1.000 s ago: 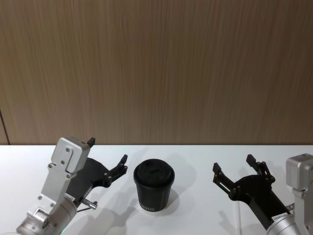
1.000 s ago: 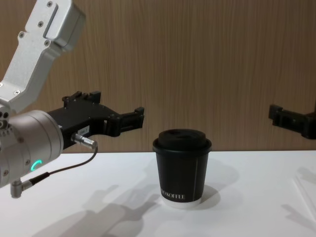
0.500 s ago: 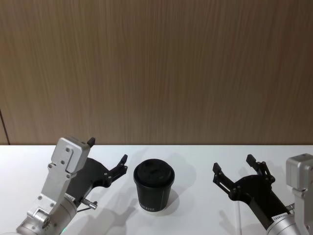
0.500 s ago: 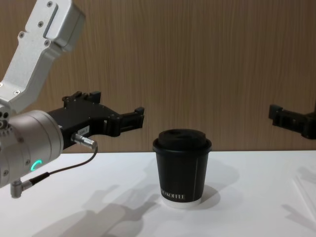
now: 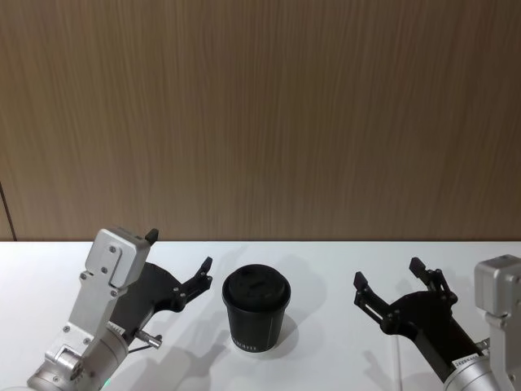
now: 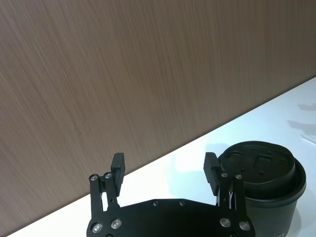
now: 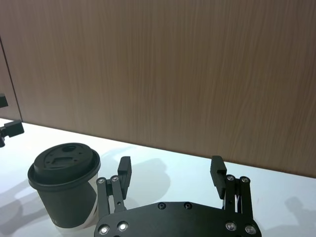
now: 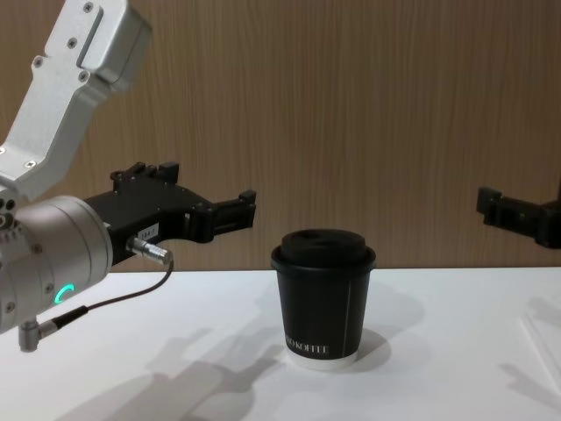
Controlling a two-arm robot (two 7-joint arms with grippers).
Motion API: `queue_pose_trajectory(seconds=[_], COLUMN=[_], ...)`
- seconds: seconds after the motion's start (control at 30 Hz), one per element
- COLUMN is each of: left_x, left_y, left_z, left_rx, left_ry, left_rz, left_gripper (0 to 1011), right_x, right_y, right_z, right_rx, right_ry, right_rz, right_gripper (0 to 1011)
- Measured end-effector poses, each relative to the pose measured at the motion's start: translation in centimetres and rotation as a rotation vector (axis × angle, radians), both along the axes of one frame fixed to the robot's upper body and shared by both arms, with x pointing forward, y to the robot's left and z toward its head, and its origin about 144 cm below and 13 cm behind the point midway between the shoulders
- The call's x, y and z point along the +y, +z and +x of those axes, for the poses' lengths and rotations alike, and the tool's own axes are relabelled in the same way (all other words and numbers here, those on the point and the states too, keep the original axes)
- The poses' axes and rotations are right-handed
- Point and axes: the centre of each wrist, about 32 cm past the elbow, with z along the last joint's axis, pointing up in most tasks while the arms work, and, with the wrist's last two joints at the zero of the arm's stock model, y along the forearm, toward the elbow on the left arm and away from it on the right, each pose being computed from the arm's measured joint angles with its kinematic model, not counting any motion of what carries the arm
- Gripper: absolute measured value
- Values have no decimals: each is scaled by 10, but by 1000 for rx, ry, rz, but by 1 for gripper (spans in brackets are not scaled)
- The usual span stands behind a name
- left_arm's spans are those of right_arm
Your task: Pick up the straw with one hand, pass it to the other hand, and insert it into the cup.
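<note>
White table (image 5: 326, 257), cup (image 5: 256, 311) between left claw (image 5: 180, 249) and right claw (image 5: 388, 271), both wide apart, all as before.

The cup (image 8: 323, 303) is matt paper with a smooth plastic lid (image 8: 323, 246). The wall (image 5: 260, 122) shows wood grain, and the table (image 8: 421, 377) is smooth. The left claw (image 5: 180, 249) is matt, its wrist (image 8: 53, 254) bare metal.

Straw (image 5: 396, 356) largely hidden beneath the right end effector (image 5: 388, 274), barely discernible

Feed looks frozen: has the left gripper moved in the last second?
No. The left gripper hangs open in the same spot, just as far from the cup.
</note>
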Motion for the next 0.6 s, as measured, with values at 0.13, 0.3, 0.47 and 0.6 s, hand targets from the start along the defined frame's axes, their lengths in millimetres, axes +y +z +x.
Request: queue_pose_trajectory(seconds=[0.13, 0.3, 0.47, 0.6], left_x=[0, 0, 0, 0], left_y=[0, 0, 0, 0], left_z=[0, 0, 0, 0], left_rx=[0, 0, 0, 0], left_ry=[0, 0, 0, 0], left_rz=[0, 0, 0, 0], left_gripper=[1003, 1003, 1003, 1003], right_x=[-1, -2, -4, -6], right_y=[4, 11, 19, 25], right_z=[0, 0, 0, 0], right_rx=[12, 43, 93, 137], right_ry=[9, 20, 29, 28], right_rz=[-23, -51, -83, -104], right_gripper=[1001, 1001, 1001, 1001])
